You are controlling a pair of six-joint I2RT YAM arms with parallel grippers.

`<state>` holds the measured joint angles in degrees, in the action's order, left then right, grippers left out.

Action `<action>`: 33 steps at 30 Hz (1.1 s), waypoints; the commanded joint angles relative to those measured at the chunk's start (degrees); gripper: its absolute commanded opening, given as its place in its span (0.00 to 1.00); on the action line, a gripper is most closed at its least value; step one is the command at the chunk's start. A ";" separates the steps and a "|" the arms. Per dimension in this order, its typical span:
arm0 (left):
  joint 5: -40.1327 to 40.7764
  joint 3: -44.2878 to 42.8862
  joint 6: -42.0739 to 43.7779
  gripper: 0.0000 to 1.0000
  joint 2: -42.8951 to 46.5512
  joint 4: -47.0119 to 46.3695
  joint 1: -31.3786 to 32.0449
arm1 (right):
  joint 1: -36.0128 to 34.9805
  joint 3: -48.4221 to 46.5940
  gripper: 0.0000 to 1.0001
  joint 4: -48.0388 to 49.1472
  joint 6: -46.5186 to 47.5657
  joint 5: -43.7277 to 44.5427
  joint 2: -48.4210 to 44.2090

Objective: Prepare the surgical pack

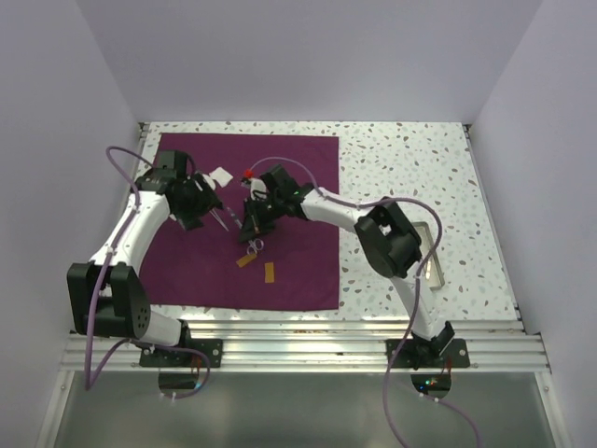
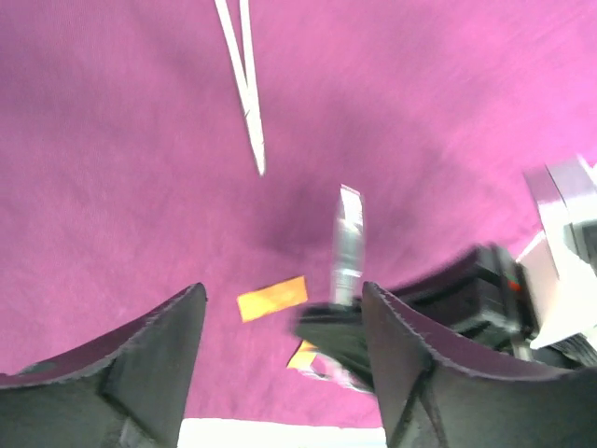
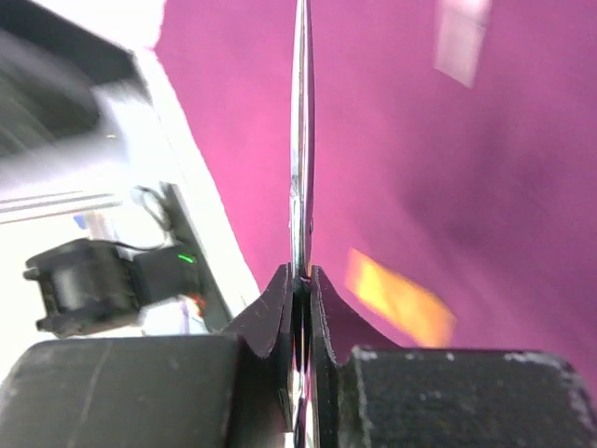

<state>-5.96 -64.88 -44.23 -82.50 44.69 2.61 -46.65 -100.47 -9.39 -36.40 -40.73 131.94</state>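
Observation:
The surgical pack is a plum-purple cloth lying flat as a large square on the speckled table. My right gripper is shut on a thin silver instrument, seen edge-on and pointing away over the cloth. In the top view the right gripper hovers over the cloth's middle, just above metal-handled scissors. My left gripper stands open over the cloth with nothing between its fingers. From above, the left gripper is beside silver tweezers. The tweezers lie ahead of it.
Two orange labels lie on the cloth, and a white tag lies near its back. A small metal tray sits on the table at right, partly behind the right arm. White walls close in three sides.

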 commanded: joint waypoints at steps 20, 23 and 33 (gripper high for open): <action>-1.69 -1.74 5.20 0.71 -6.09 -6.46 -0.68 | 37.24 32.60 0.00 -48.80 29.90 63.93 -38.69; -1.95 -2.70 5.47 0.71 -7.23 -6.54 -0.77 | 38.21 33.32 0.00 -47.22 29.81 65.60 -36.06; -1.78 -4.02 5.29 0.71 -8.99 -6.37 -0.59 | 38.74 31.03 0.38 -47.56 29.28 66.92 -30.51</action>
<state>-7.31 -66.43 -40.64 -91.29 39.92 2.28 -8.16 -67.20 -56.97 -7.25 23.68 101.86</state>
